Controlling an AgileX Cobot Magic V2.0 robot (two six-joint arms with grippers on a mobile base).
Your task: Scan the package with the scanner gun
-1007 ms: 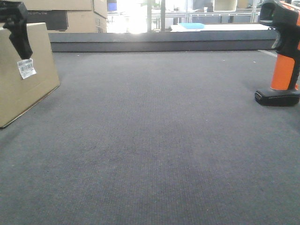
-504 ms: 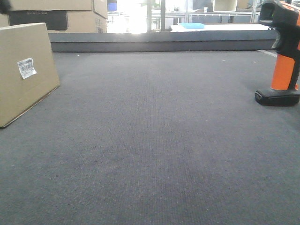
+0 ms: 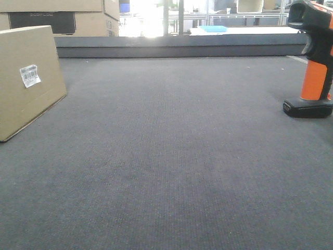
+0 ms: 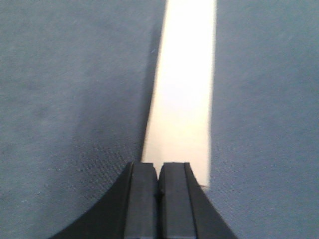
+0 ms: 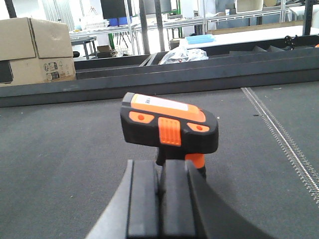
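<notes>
1. Package (image 3: 28, 80) stood on edge at far left of the grey mat (image 3: 171, 156), barcode label (image 3: 29, 75) facing out, presumably ready for scanning; scanner gun (image 3: 315, 57) upright, far right, well apart.
2. Left gripper (image 4: 159, 199) closed, empty, above box edge; right gripper (image 5: 162, 204) closed, empty, just behind the scanner; pickup not yet begun.

Work surface: dark grey carpeted mat (image 3: 171, 156). The package (image 3: 26, 78) stood on edge at far left, label (image 3: 29, 75) facing out; the scanner gun (image 3: 312, 62) stood upright on its foot at far right, well apart.
</notes>
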